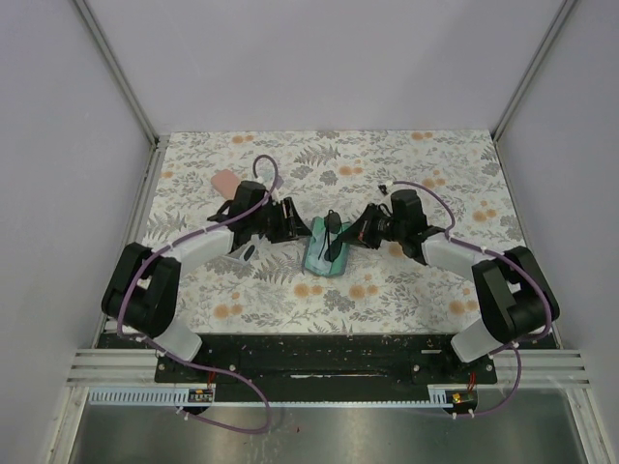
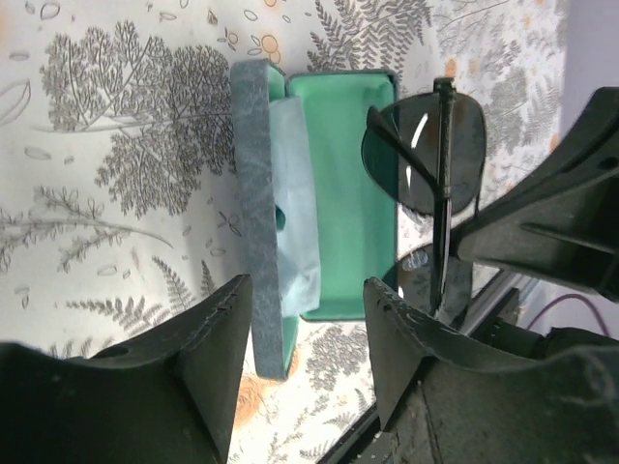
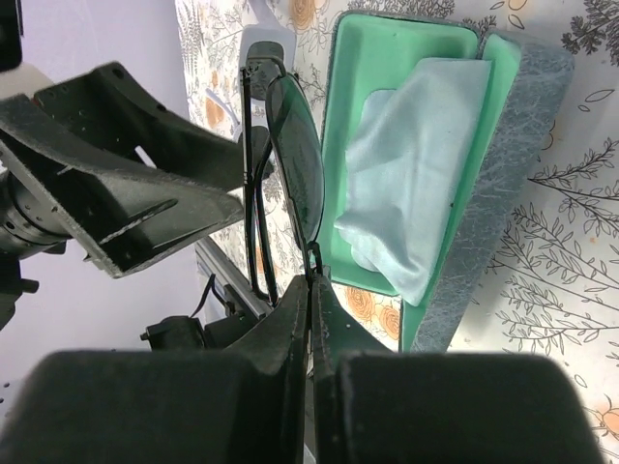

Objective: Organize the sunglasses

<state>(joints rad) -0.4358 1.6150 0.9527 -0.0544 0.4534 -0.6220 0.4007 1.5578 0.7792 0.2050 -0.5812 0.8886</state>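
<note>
Pale lilac walls close in a table [image 1: 387, 164] covered with a leaf-and-flower print. At the centre of the top view a grey-blue case [image 1: 319, 259] lies open, its mint-green lining up and a light blue cloth [image 2: 295, 193] crumpled inside. The black-framed sunglasses [image 1: 334, 237] are folded and stand on edge over the case. In the left wrist view they sit at upper right, along the right rim of the green tray [image 2: 348, 193]. Whether they touch the case cannot be told.

The right gripper [image 3: 310, 285] comes in from the right of the top view, and its fingers are pressed together on the rim of the sunglasses [image 3: 290, 145]. The left gripper [image 2: 305, 300] is spread and holds nothing. The near end of the case shows in the gap between its fingers, and contact there is unclear. A pink case [image 1: 224, 182] lies at upper left of the table, beyond the left arm.
</note>
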